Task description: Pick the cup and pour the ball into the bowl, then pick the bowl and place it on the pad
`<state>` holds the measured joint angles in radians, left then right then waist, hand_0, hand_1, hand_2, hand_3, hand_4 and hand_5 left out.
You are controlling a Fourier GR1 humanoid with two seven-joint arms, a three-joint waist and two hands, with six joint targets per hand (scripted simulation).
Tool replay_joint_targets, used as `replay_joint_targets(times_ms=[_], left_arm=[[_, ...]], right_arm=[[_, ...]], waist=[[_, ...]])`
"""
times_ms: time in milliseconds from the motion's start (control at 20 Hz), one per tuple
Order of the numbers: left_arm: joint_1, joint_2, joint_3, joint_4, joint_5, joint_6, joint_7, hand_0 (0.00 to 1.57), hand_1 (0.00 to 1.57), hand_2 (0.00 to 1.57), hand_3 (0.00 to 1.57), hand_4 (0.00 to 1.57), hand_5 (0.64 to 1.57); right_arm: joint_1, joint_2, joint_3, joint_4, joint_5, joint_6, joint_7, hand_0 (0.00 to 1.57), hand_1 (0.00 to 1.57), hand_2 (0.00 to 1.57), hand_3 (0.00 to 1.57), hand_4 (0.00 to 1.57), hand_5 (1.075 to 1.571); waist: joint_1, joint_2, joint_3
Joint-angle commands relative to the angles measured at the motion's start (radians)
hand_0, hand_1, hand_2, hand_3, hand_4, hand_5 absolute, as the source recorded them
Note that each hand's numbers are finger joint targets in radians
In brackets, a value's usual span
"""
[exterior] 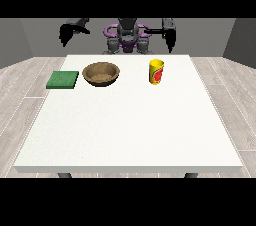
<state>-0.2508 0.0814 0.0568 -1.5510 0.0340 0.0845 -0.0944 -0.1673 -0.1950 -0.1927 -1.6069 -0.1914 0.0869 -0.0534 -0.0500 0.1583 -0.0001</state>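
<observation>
Upright yellow cup [156, 71] right of brown bowl [101, 74], green pad [63, 79] leftmost on white worktop [130, 130]; both hands raised behind, finger state unclear.

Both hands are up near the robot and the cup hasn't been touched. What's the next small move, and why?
Probably lower the hand at the view's right toward the yellow cup. The cup stands upright and unheld on the table, nearest that hand, and the brown bowl beside it cannot receive the ball until the cup is picked.

No legible txt; cup [157, 71] has red mark, unreadable.
</observation>
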Motion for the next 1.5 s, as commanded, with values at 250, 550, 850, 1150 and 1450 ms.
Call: replay_joint_targets(times_ms=[250, 550, 850, 1150, 1450], left_arm=[[-0.045, -0.006, 0.070, 0.335, -0.014, -0.014, -0.336, 0.00, 0.00, 0.00, 0.00, 0.00, 1.486], [-0.121, -0.033, 0.080, 0.545, -0.029, 0.014, -0.430, 0.00, 0.00, 0.00, 0.00, 0.00, 1.450], [-0.203, 0.012, 0.171, 0.737, 0.014, 0.008, -0.544, 0.00, 0.00, 0.00, 0.00, 0.00, 1.464], [-0.163, 0.018, 0.144, 0.766, -0.142, 0.258, -0.601, 1.30, 1.30, 1.57, 1.57, 1.11, 1.556], [-0.190, 0.047, -0.004, 0.729, -0.366, 0.439, -0.417, 1.29, 1.29, 1.57, 1.57, 1.16, 1.549]], right_arm=[[-0.063, -0.035, -0.033, 0.077, -0.013, 0.051, -0.081, 0.00, 0.00, 0.00, 0.00, 0.19, 1.571], [-0.143, -0.063, -0.067, 0.111, -0.029, 0.017, 0.004, 0.00, 0.00, 0.00, 0.00, 0.20, 1.571], [-0.119, -0.130, -0.088, 0.063, -0.073, 0.092, 0.041, 0.00, 0.00, 0.00, 0.00, 0.09, 1.571], [-0.137, -0.197, -0.172, 0.108, -0.164, 0.163, 0.026, 0.00, 0.00, 0.00, 0.12, 0.00, 1.571], [-0.110, -0.173, -0.136, 0.176, -0.141, 0.146, 0.089, 0.00, 0.00, 0.00, 0.16, 0.13, 1.570]], waist=[[-0.024, 0.067, -0.0001], [-0.021, 0.041, -0.0001], [-0.087, 0.058, -0.0005], [-0.127, 0.078, 0.0000], [-0.089, -0.103, 0.0036]])
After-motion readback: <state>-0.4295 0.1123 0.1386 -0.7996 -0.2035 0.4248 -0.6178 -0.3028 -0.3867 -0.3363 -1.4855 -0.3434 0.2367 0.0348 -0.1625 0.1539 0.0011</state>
